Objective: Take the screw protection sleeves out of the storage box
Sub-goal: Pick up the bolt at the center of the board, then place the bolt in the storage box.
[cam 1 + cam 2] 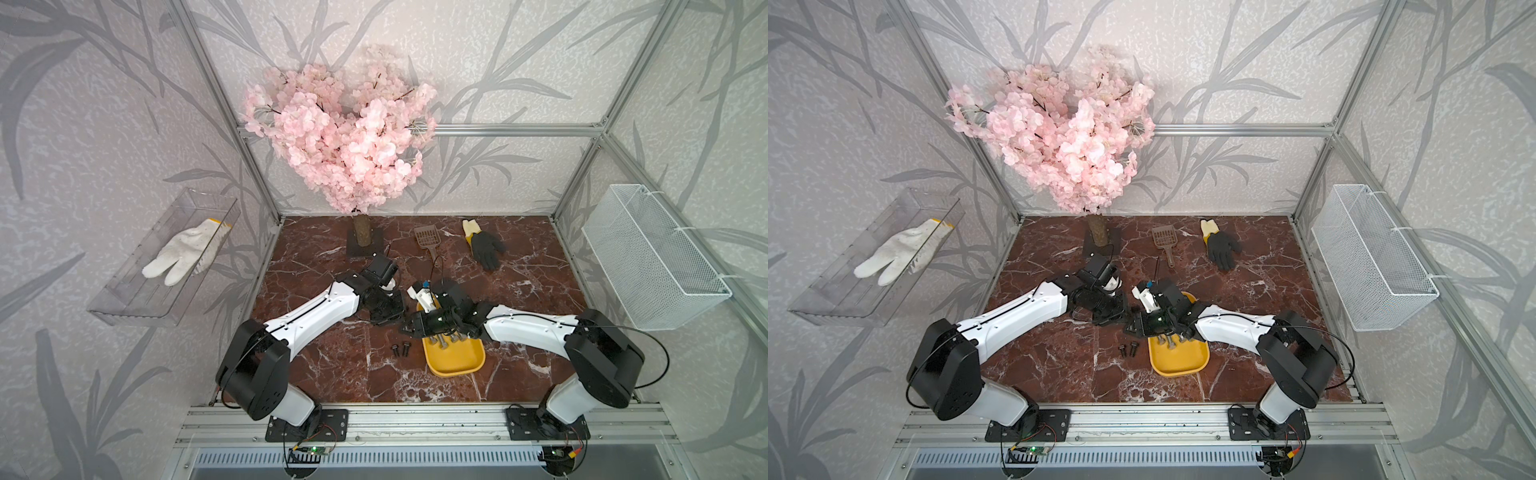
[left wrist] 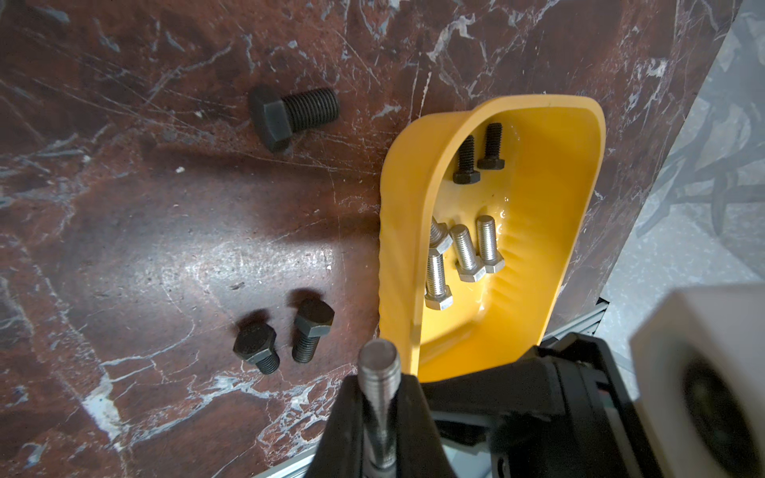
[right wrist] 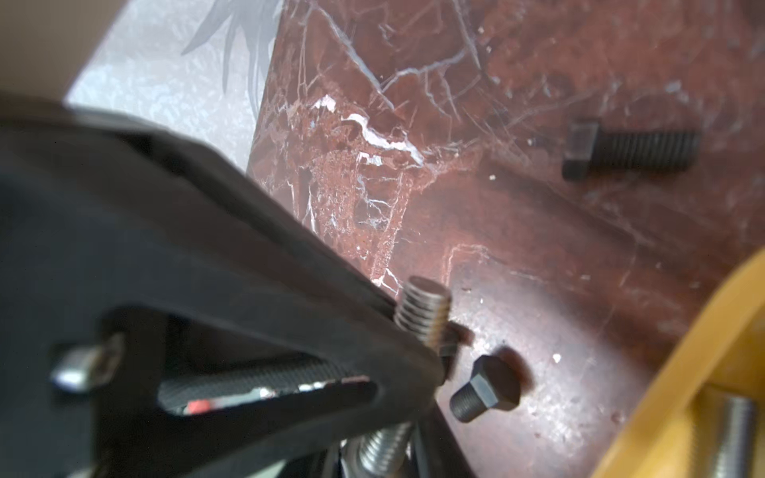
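The yellow storage box (image 1: 455, 361) (image 1: 1179, 361) lies at the table's front centre, and my right arm crosses over its far end. In the left wrist view two black screw protection sleeves (image 2: 480, 155) lie inside the storage box (image 2: 559, 207). Three more (image 2: 285, 339) (image 2: 292, 114) rest on the marble beside it, and a pair (image 1: 400, 350) shows in both top views. My left gripper (image 2: 378, 385) is shut on a silver bolt (image 2: 378, 360). My right gripper (image 3: 383, 455) meets it at the box's left rim (image 1: 409, 326), its jaws closed round the same bolt's head.
Several silver bolts (image 2: 467, 252) lie in the box. A pink blossom tree (image 1: 345, 137), a brown scoop (image 1: 428, 241) and a black glove (image 1: 486, 245) stand at the back. A clear bin with a white glove (image 1: 166, 262) hangs left and a white mesh basket (image 1: 652, 257) right.
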Tool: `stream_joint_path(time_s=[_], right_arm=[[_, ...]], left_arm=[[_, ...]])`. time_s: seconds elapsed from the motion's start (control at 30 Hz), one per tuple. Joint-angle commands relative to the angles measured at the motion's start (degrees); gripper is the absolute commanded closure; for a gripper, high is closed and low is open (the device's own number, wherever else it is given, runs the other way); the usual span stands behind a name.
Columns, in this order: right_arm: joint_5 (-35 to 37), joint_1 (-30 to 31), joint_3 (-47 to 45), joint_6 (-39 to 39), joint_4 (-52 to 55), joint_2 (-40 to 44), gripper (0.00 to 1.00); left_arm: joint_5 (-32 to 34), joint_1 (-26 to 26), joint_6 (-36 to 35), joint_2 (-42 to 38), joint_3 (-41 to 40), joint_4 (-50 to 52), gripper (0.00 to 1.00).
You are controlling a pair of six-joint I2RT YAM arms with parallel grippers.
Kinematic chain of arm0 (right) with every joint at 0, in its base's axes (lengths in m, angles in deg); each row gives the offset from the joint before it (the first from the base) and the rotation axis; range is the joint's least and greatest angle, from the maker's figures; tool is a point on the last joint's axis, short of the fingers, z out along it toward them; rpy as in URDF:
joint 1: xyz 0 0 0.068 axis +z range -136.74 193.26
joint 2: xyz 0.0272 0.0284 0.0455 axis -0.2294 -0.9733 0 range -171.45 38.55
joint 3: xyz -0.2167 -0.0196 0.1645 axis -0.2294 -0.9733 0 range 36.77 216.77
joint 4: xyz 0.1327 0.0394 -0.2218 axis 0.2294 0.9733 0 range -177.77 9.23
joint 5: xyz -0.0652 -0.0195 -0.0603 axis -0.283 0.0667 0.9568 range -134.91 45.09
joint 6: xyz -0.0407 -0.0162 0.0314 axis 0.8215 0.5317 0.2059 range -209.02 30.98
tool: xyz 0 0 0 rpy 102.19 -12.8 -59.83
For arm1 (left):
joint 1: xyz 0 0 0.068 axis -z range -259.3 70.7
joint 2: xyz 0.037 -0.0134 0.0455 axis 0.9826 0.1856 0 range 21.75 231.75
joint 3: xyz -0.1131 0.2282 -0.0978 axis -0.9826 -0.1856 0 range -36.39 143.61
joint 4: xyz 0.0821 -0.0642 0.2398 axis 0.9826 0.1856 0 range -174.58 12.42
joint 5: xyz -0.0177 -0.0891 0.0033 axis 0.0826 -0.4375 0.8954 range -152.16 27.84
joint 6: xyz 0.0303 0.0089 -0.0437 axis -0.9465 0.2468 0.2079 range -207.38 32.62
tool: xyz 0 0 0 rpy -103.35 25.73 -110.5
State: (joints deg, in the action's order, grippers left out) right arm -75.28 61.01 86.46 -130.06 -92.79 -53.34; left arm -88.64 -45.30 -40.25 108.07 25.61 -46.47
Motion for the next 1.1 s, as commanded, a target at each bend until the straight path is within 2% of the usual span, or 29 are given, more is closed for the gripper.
stream_joint_path(time_s=[0.0,0.1,0.2,0.3,0.5,0.63,0.83,1.07], right_arm=[[1.0,0.1,1.7,0.3,0.0,0.3,0.89],[1.9,0.1,1.8,1.0,1.9,1.6,0.98],[4.5,0.0,1.4,2.4,5.7,4.3,1.00],[11.3,0.0,1.4,5.5,14.7,8.4,1.00],[29.4,-0.3,1.6,10.7,32.2,14.0,1.00],[36.1,-1.4,2.8,13.2,36.4,11.9,1.00],[39.5,-3.1,5.6,16.0,37.4,6.0,1.00],[39.0,-4.1,7.6,17.5,35.5,0.6,0.97]], left_arm=[[-1.0,0.3,0.1,-1.4,-0.5,-0.5,1.00],[-1.8,0.3,0.1,-1.9,-1.1,-2.0,0.97],[-2.7,-0.1,1.4,-2.9,-2.2,-4.5,0.65],[-1.2,-0.8,0.4,-3.8,-1.7,-3.0,0.53],[6.2,-0.9,-4.4,-4.7,0.7,4.2,0.51],[8.1,-0.9,-5.3,-5.0,0.6,5.4,0.51],[9.3,-0.9,-5.6,-6.1,0.1,6.4,0.51],[9.6,-0.9,-5.7,-6.1,-0.6,6.4,0.51]])
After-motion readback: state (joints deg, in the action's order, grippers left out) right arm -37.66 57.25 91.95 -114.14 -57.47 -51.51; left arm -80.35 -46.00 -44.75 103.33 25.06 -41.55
